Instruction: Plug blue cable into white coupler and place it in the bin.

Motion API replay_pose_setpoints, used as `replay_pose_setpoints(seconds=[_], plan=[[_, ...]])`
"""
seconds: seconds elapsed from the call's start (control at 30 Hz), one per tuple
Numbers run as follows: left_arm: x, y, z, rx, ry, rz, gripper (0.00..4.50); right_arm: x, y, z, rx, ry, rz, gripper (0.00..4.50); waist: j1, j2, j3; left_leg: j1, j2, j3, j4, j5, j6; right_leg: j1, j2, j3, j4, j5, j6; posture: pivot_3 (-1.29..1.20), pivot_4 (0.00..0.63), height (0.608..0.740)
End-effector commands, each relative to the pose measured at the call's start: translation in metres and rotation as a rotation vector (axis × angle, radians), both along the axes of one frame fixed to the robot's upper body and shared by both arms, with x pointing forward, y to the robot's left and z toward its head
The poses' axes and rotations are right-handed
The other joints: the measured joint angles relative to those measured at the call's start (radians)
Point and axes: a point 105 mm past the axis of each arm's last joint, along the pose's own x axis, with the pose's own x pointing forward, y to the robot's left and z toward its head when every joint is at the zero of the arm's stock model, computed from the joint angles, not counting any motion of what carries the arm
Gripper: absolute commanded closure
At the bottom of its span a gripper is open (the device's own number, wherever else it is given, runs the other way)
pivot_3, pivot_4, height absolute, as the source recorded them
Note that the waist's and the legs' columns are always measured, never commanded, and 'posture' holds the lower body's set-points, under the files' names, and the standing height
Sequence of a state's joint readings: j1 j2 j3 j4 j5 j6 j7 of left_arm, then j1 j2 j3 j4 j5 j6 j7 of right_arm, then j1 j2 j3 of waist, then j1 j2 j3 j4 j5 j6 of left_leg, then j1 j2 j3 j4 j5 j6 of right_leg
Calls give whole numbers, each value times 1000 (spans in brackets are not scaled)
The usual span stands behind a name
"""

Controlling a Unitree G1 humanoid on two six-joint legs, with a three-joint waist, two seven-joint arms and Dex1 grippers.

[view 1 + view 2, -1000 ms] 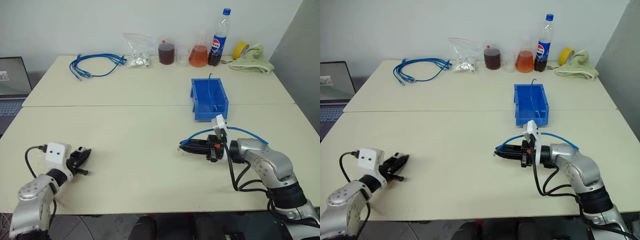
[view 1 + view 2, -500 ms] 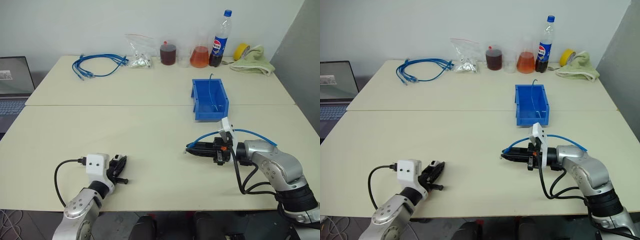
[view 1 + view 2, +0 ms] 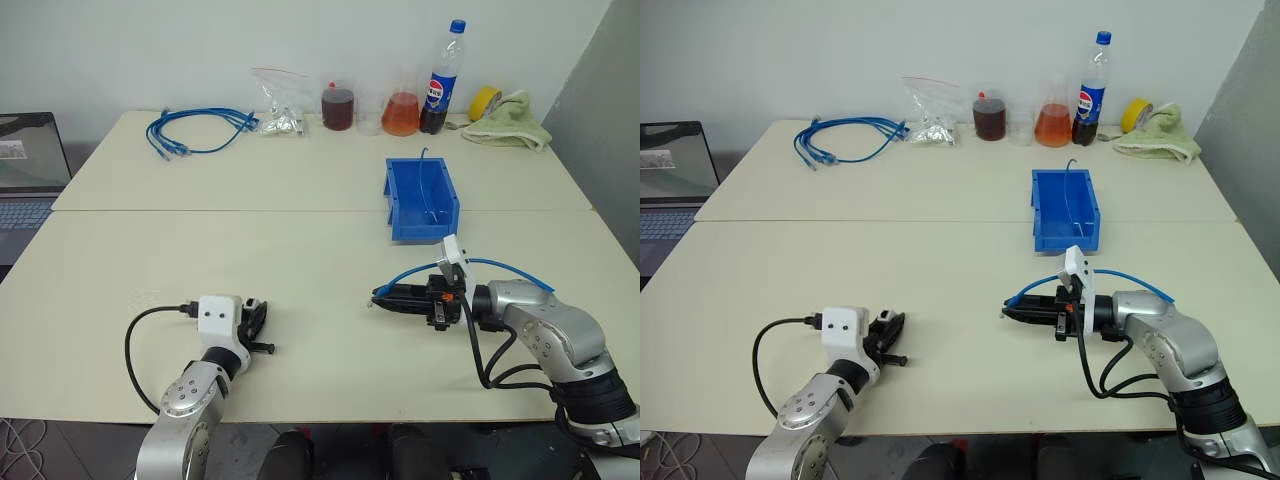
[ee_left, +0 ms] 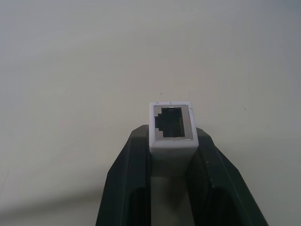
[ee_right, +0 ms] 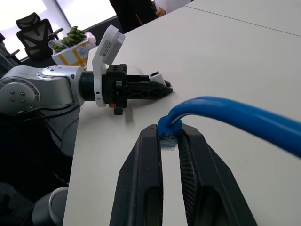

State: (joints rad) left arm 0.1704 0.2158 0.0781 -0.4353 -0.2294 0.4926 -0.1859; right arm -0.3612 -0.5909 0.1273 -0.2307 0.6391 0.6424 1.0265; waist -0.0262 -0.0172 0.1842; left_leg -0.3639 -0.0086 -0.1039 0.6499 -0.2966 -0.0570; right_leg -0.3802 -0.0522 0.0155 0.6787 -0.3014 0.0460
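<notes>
Grippers, both mine, near table edge; left gripper [image 4: 171,141] at seven o'clock pinches tiny white boxy plastic coupler [image 4: 171,127], socket facing outward; right gripper [image 5: 170,141] at four o'clock clamps thin light-blue network cable [image 5: 225,115] by its plug; small rectangular blue plastic bin [image 3: 420,198] at one o'clock.

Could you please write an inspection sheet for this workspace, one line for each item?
Surface: two beige tables pushed together.
Job's things: white coupler held in left end effector; blue cable plug end held in right end effector; bin behind the right arm, a thin cable already in it.
Clutter: bag of connectors, two beakers of liquid, cola bottle, tape roll, green cloth.
End effectors: both shut on their parts, apart, not yet mated.
Cables: coiled blue bundle at far left.
Surroundings: laptop at left; white wall.
</notes>
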Motion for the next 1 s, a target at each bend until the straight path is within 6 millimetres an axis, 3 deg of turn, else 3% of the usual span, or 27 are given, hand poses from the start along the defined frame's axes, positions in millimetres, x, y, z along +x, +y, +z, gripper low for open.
replay_pose_setpoints(seconds=[0.03,0.2,0.27,0.37,0.8,1.0], plan=[[0,-3,-4,-9,15,-1,3890,-3,-1,11,15,-52,10,4303,0,0,0,0,0,0,0,0,0,0,0,0,0,0,0,0,150,740],[-1,-7,-6,-22,22,-16,3890,-3,0,11,16,-54,12,4303,0,0,0,0,0,0,0,0,0,0,0,0,0,0,0,0,150,740],[-2,-5,-8,-26,30,-11,3186,-3,1,11,17,-55,13,4303,0,0,0,0,0,0,0,0,0,1,0,0,0,0,0,0,150,740],[-3,-5,-9,-33,36,-11,2754,-3,1,11,17,-55,13,4303,0,0,0,0,0,0,0,0,0,1,0,0,0,0,0,0,150,740],[-5,-4,-8,-38,31,-12,134,-3,2,12,18,-57,16,4303,-3,1,-1,1,0,0,0,0,0,1,1,0,0,0,0,0,150,740],[-8,1,-3,2,13,-61,0,-3,2,12,17,-59,19,4303,-4,1,-1,1,1,0,0,0,0,1,1,0,0,0,0,0,150,740]])
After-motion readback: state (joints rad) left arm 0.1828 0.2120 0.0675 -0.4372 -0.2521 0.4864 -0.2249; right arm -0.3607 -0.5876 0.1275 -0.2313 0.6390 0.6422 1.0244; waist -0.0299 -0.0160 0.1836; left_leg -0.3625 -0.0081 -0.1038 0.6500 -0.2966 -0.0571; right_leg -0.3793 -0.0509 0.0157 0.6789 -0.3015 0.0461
